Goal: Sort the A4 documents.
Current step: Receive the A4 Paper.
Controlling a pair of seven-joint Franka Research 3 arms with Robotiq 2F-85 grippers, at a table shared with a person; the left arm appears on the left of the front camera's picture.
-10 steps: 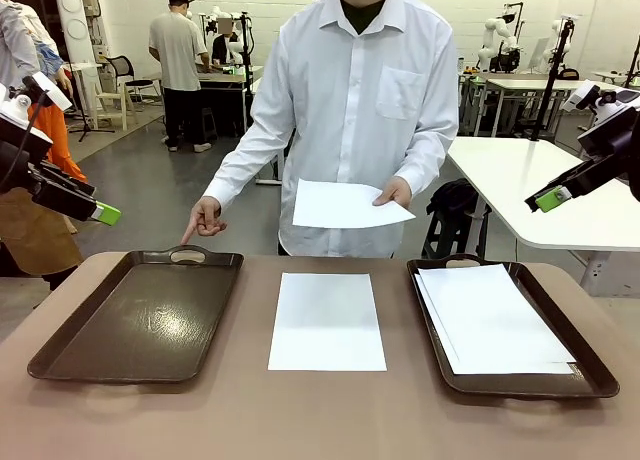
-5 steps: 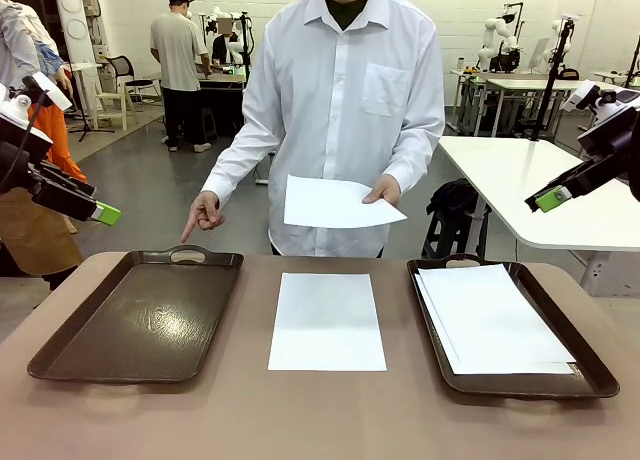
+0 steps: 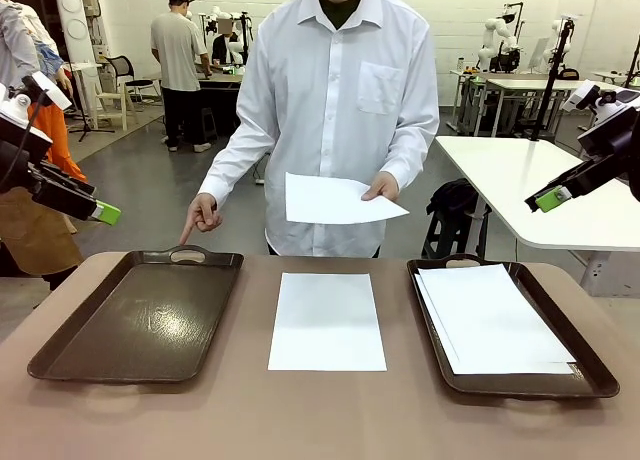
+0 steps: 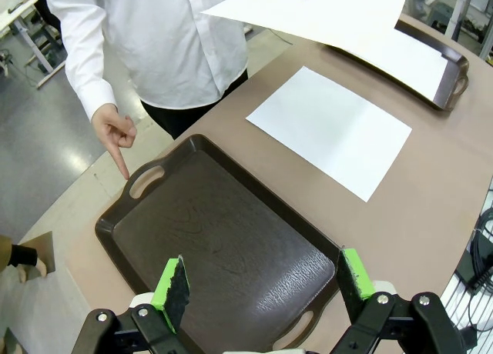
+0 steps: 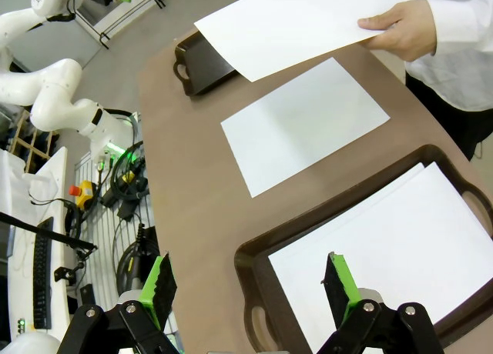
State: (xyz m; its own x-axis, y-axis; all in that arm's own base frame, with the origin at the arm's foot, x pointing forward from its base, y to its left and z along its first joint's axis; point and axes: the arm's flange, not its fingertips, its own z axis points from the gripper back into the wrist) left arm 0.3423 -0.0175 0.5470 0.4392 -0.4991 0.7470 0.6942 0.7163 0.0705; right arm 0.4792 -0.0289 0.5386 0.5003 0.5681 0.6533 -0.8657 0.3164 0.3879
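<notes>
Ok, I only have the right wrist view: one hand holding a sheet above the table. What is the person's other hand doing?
Observer: The other hand points a finger down at the far handle of the left tray.
Operator: Is anything lying in that tray?
Observer: No, its whole dark floor shows bare, with no paper in it.
Operator: And where is the left gripper?
Observer: The left gripper hangs open in the air, holding nothing, with that tray below it in the left wrist view.
</notes>
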